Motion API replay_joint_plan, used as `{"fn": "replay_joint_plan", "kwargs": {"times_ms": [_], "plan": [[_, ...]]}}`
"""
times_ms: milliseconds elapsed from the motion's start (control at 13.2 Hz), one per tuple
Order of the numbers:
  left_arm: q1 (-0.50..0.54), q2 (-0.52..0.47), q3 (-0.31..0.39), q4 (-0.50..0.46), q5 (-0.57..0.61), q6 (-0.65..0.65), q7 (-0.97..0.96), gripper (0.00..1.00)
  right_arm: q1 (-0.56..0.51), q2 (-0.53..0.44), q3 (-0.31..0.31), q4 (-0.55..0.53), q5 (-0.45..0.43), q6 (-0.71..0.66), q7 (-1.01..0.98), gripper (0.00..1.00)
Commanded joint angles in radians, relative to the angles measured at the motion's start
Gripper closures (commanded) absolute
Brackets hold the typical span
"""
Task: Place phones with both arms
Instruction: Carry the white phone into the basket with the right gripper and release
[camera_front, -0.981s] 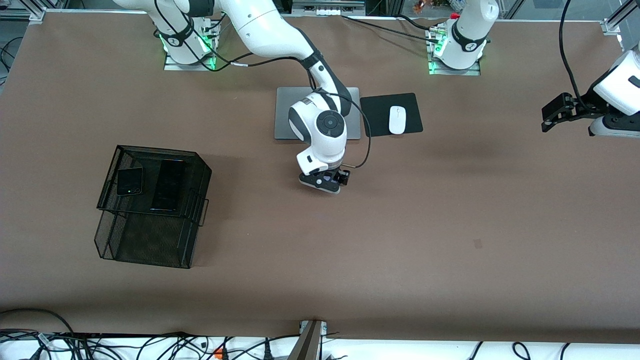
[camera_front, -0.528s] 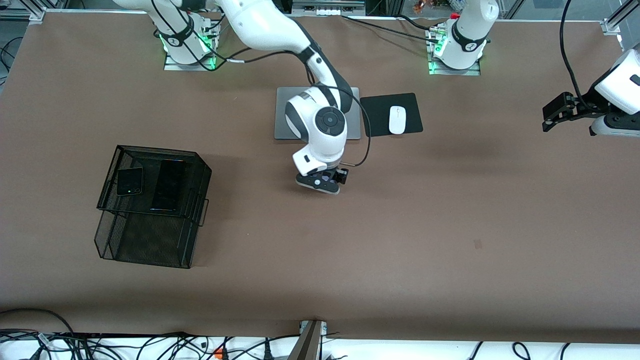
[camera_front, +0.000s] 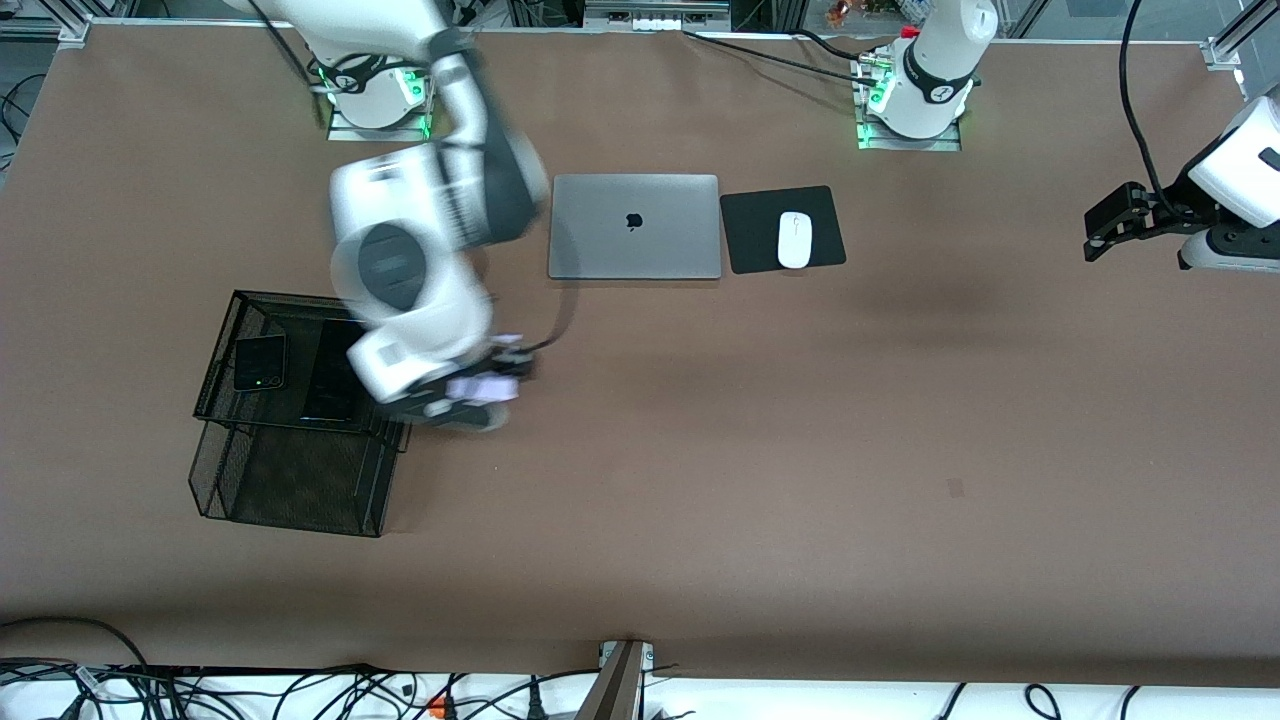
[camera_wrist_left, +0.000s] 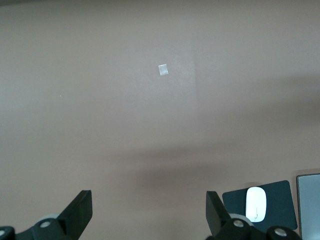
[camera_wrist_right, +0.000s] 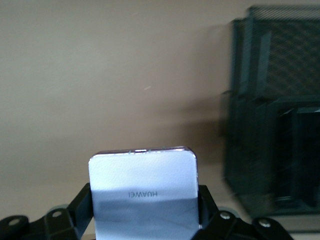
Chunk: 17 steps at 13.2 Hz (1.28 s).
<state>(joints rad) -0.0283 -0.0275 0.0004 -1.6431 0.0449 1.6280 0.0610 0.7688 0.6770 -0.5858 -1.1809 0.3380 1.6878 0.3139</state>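
- The mesh tray (camera_front: 240, 330) sits toward the right arm's end of the table, two phones (camera_front: 260, 362) inside.
- The mouse (camera_front: 794, 240) lies on its pad (camera_front: 750, 230) beside the laptop (camera_front: 634, 227).

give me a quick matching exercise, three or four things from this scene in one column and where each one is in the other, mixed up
Things:
1. lavender phone
2. long black phone
3. white mouse
4. left gripper

Places:
A. on the black pad beside the laptop
B. on the top tier of the mesh tray
C. open, over bare table at the left arm's end
D. held in the right gripper

Pairs: 1-D, 2-B, 3-A, 4-C
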Motion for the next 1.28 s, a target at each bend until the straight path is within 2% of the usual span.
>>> {"fn": "replay_joint_plan", "kwargs": {"times_ms": [0, 151, 377, 528, 755, 906, 981, 1057, 1132, 1208], "plan": [[-0.002, 0.041, 0.003, 0.074, -0.016, -0.056, 0.0, 0.0, -0.127, -0.016, -0.003, -0.016, -0.008, -0.001, -0.224, 0.82], [-0.001, 0.044, 0.003, 0.077, -0.016, -0.057, 0.0, 0.0, -0.225, -0.002, -0.005, -0.011, -0.008, 0.036, -0.393, 0.82], [0.001, 0.043, 0.003, 0.077, -0.016, -0.059, 0.0, 0.0, -0.328, 0.062, 0.0, -0.011, -0.008, 0.18, -0.574, 0.82], [-0.001, 0.043, 0.003, 0.077, -0.016, -0.059, 0.0, 0.0, -0.373, 0.126, 0.018, -0.011, 0.01, 0.257, -0.624, 0.82], [-0.001, 0.043, 0.003, 0.078, -0.016, -0.069, -0.003, 0.0, -0.434, 0.2, 0.099, -0.014, 0.038, 0.329, -0.624, 0.82], [-0.001, 0.043, 0.003, 0.078, -0.016, -0.069, -0.003, 0.0, -0.436, 0.239, 0.106, -0.022, 0.074, 0.36, -0.615, 0.81], [-0.001, 0.044, 0.003, 0.082, -0.016, -0.069, -0.003, 0.0, -0.436, 0.252, 0.106, -0.023, 0.111, 0.362, -0.609, 0.76], [-0.001, 0.044, 0.003, 0.082, -0.016, -0.071, -0.003, 0.0, -0.436, 0.256, 0.104, -0.032, 0.151, 0.362, -0.595, 0.67], [-0.001, 0.044, 0.003, 0.082, -0.014, -0.076, -0.003, 0.0, -0.436, 0.253, 0.104, -0.036, 0.157, 0.354, -0.592, 0.21], [-0.001, 0.044, 0.003, 0.082, -0.016, -0.077, -0.003, 0.0, -0.436, 0.245, 0.103, -0.036, 0.157, 0.348, -0.592, 0.0]]}}
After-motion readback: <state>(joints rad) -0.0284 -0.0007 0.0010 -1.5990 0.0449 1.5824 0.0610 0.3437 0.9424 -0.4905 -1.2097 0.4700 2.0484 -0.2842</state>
